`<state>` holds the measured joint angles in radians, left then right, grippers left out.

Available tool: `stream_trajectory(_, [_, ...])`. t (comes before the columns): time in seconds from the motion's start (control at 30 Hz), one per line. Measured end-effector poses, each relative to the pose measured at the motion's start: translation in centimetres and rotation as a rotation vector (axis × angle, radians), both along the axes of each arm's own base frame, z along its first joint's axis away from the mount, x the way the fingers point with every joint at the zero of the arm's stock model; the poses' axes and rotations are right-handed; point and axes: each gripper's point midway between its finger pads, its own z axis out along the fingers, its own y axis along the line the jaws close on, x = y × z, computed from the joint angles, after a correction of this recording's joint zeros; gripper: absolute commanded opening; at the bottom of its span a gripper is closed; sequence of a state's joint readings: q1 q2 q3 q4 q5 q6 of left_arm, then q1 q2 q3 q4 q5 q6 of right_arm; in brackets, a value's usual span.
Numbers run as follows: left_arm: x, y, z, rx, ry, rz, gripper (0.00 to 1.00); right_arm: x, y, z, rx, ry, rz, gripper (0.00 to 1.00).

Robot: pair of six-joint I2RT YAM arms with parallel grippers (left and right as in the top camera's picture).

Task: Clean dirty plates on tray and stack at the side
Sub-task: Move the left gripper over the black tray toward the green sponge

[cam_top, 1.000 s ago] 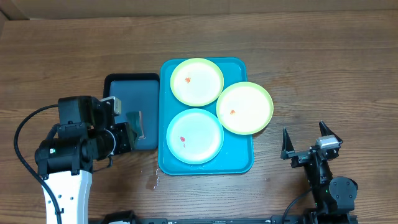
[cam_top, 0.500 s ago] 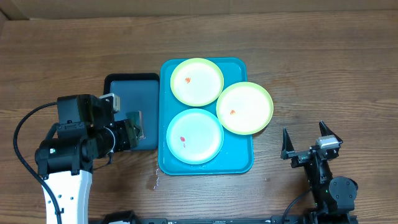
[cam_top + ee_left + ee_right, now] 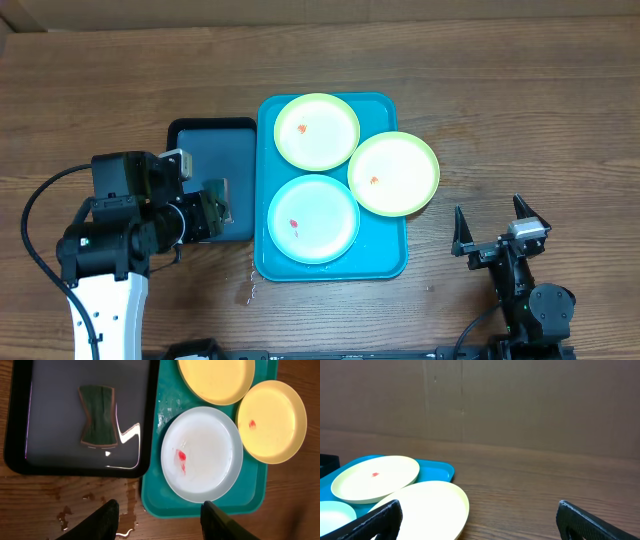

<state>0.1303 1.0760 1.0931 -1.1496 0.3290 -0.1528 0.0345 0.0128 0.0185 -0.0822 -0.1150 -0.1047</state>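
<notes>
The dirty plates (image 3: 313, 218), all three smeared, sit on the teal tray (image 3: 385, 257) just right of the left gripper (image 3: 159, 510), whose empty jaws have just widened partway near the sponge (image 3: 98, 422), so wiping hasn't begun; the right gripper (image 3: 488, 215) gapes wide, empty.

The wooden table (image 3: 520, 90) is carrying a teal tray (image 3: 385, 255), a black tray (image 3: 215, 150) just beside it, and possibly some spilled water (image 3: 125, 521).
</notes>
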Motion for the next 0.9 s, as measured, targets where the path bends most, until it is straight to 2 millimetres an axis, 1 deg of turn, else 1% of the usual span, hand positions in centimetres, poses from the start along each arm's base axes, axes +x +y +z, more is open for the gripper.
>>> stream_trajectory(0.07, [0.1, 0.0, -0.3, -0.002, 0.011, 0.001, 0.52, 0.0, 0.0, 0.0, 0.000, 0.000, 0.000, 1.00])
stream_trajectory(0.17, [0.3, 0.0, -0.8, -0.006, 0.034, 0.003, 0.47, 0.0, 0.0, 0.0, 0.000, 0.000, 0.000, 1.00])
stream_trajectory(0.23, [0.4, 0.1, -1.2, -0.009, 0.052, 0.004, 0.39, 0.0, 0.0, 0.0, 0.000, 0.000, 0.000, 1.00])
stream_trajectory(0.3, [0.6, 0.1, -1.5, -0.010, 0.066, 0.005, 0.35, 0.0, 0.0, 0.0, 0.000, 0.000, 0.000, 1.00])
stream_trajectory(0.33, [0.7, 0.1, -1.7, -0.010, 0.073, 0.009, 0.24, 0.0, 0.0, 0.0, 0.000, 0.000, 0.000, 1.00])
stream_trajectory(0.37, [0.7, 0.2, -1.8, -0.011, 0.079, 0.013, 0.16, 0.0, 0.0, 0.0, 0.000, 0.000, 0.000, 1.00])
stream_trajectory(0.4, [0.8, 0.3, -1.9, -0.007, 0.086, 0.020, 0.04, 0.0, 0.0, 0.0, 0.000, 0.000, 0.000, 1.00])
stream_trajectory(0.6, [1.0, 1.0, -2.3, 0.025, 0.098, 0.054, 0.04, 0.0, 0.0, 0.0, 0.000, 0.000, 0.000, 1.00])
stream_trajectory(0.9, [1.2, 1.4, -2.3, 0.035, 0.095, 0.075, 0.04, 0.0, 0.0, 0.0, 0.000, 0.000, 0.000, 1.00])
